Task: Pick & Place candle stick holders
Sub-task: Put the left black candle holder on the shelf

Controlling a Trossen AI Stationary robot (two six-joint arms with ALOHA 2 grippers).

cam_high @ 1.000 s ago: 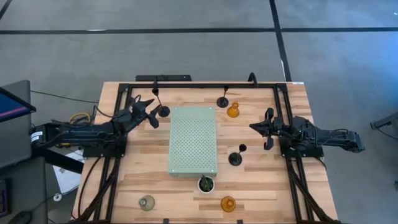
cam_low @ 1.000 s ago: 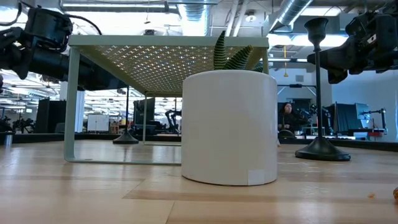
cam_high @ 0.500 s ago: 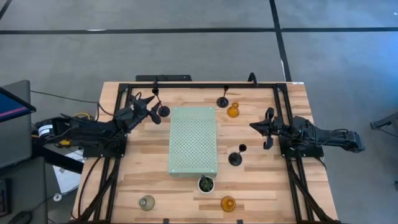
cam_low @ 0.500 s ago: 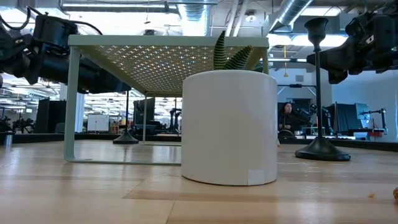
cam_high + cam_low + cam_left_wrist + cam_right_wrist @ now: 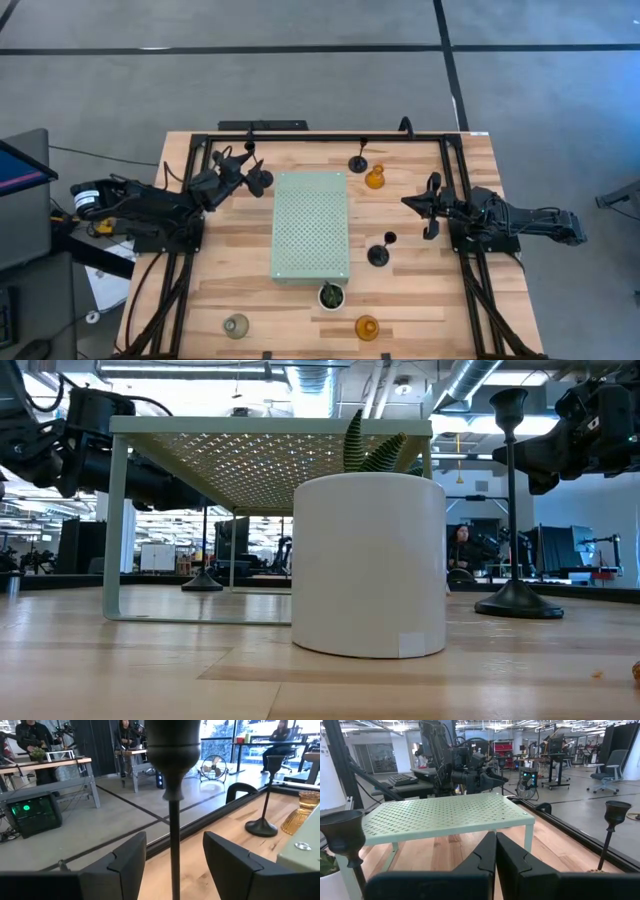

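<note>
A black candle stick holder (image 5: pixel 262 178) stands on its round base at the far left of the table. Its thin stem (image 5: pixel 173 845) rises between the fingers of my open left gripper (image 5: pixel 238 168), which stand on either side without touching it. A second black holder (image 5: pixel 358 163) and an amber glass one (image 5: pixel 375 178) stand at the far middle. A third black holder (image 5: pixel 378 255) stands right of the pale green perforated board (image 5: pixel 311 225). Another amber holder (image 5: pixel 367 327) and a clear-grey one (image 5: pixel 236 325) stand by the near edge. My right gripper (image 5: pixel 430 205) waits shut at the right.
The board stands on thin legs (image 5: pixel 117 520) in the table's middle. A small green plant in a white pot (image 5: pixel 370 565) sits just in front of its near end. A black frame (image 5: pixel 330 137) runs along the table's far edge and sides. People show in the room behind.
My left gripper has moved a little toward the table's far edge, staying open around the far-left black holder's stem. The holder has kept its place.
</note>
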